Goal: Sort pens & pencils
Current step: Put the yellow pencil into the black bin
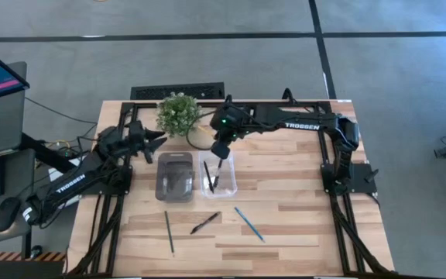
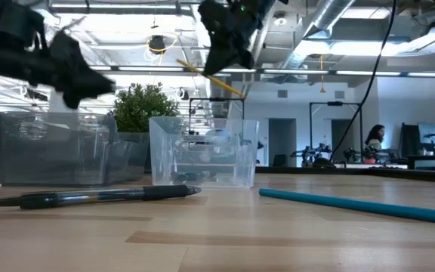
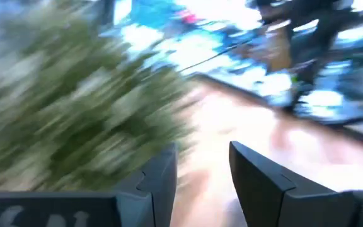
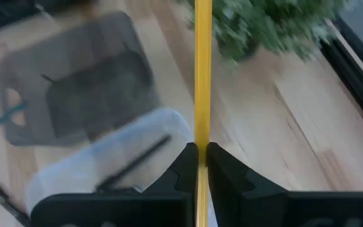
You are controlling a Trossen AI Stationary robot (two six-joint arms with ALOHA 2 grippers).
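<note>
Left gripper [image 1: 158, 142] open, empty, beside plant [image 1: 177, 113]. Right gripper [image 4: 200, 165] clamped on yellow pencil [image 4: 203, 75], held above clear bin [image 1: 217, 175], long axis tilted, upper end toward plant. On table: green pencil [image 1: 169, 232], black pen [image 1: 205, 222], blue pencil [image 1: 249, 224], all near-parallel diagonals.

Three pencils [image 1: 248, 224], three pens [image 1: 205, 223]

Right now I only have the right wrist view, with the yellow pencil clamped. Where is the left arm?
Observer: The left gripper hovers open beside the plant, behind the grey bin.
Operator: What lies loose on the table?
Observer: In front of the bins: a green pencil, a black pen and a blue pencil.
Operator: How high is my pencil?
Observer: In the low view, the right gripper holds the yellow pencil tilted, above the clear bin.
</note>
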